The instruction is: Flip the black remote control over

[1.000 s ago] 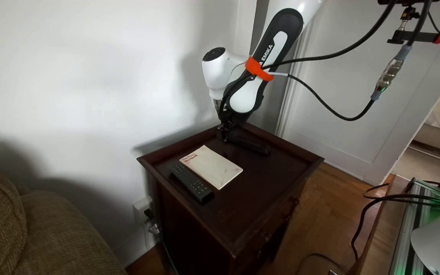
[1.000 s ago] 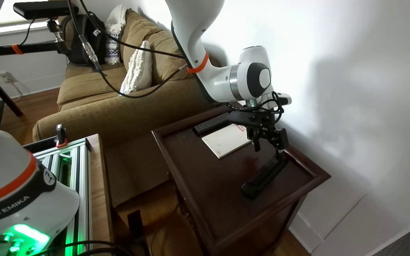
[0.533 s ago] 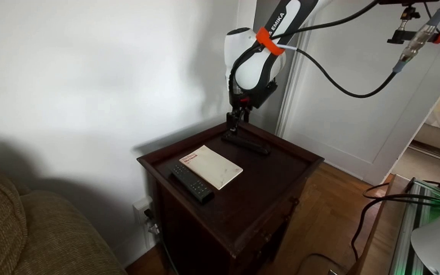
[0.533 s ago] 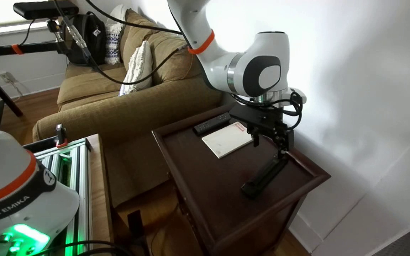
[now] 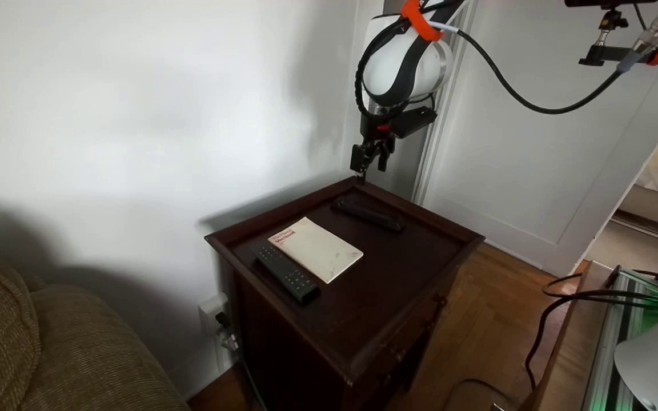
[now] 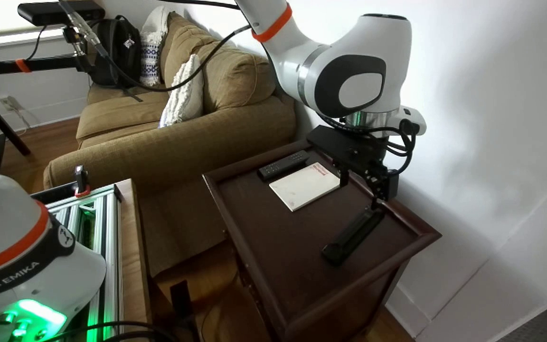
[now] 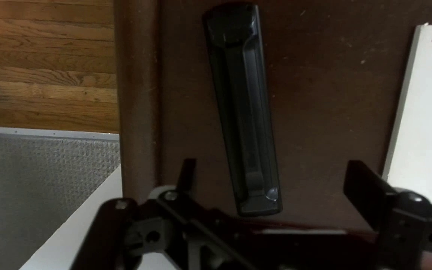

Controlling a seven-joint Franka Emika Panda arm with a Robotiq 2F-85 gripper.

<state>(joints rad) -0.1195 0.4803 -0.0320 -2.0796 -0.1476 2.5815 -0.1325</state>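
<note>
The black remote control (image 5: pixel 368 215) lies flat on the dark wood side table (image 5: pixel 352 319), near its corner by the walls. It also shows in an exterior view (image 6: pixel 353 237). In the wrist view the remote (image 7: pixel 244 112) shows a grooved side without buttons facing up. My gripper (image 7: pixel 272 167) is open and empty, with its fingers apart on either side of the remote's near end in the picture. In an exterior view the gripper (image 5: pixel 370 165) hangs above the table's back corner, clear of the remote. The gripper also shows in an exterior view (image 6: pixel 360 190).
A chunkier black remote (image 5: pixel 287 274) lies buttons up beside a white booklet (image 5: pixel 316 249). The booklet's edge also shows in the wrist view (image 7: pixel 426 123). The table has a raised rim (image 6: pixel 411 223). White walls (image 5: pixel 163 114) stand close behind, and a brown sofa (image 6: pixel 183 137) stands beside it.
My gripper has risen from low beside the remote's end to well above the table, moving back toward the corner. The remote, the other remote and the booklet have stayed in place.
</note>
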